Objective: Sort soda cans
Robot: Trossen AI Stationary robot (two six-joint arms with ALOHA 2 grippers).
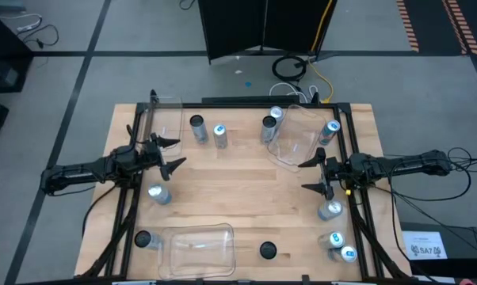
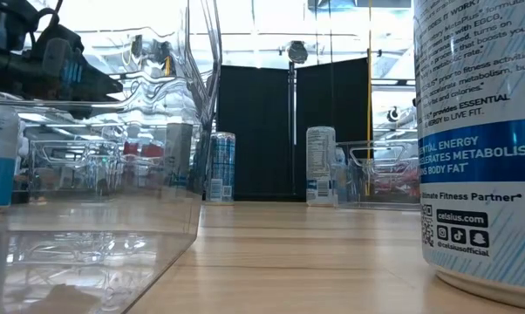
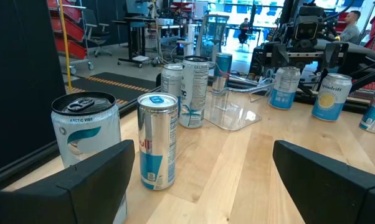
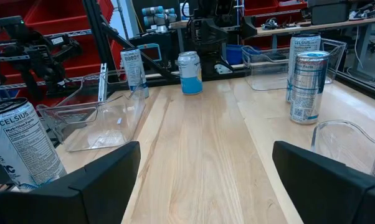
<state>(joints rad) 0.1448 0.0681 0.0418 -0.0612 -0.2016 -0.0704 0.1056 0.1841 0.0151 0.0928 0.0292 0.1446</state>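
Observation:
Several soda cans stand upright on their bases around the wooden table [image 1: 246, 198]. A dark-topped can [image 1: 196, 127] and a blue-topped can [image 1: 219, 134] stand far left of centre, and two cans [image 1: 270, 123] stand by the far tray. Others stand at the right edge [image 1: 330, 210], near right corner [image 1: 340, 247], left [image 1: 159, 192] and near edge [image 1: 268, 251]. My left gripper [image 1: 173, 154] hovers open at the left side, with the dark-topped can [image 3: 85, 134] and a Red Bull can [image 3: 157, 140] ahead of it. My right gripper [image 1: 311, 174] hovers open at the right side.
Three clear plastic trays are on the table: one at the far left corner [image 1: 163, 119], one tilted at the far right [image 1: 298, 138], and one flat at the near edge [image 1: 199, 249]. The table's middle is bare wood. A Celsius can [image 2: 480, 139] stands close to the low camera.

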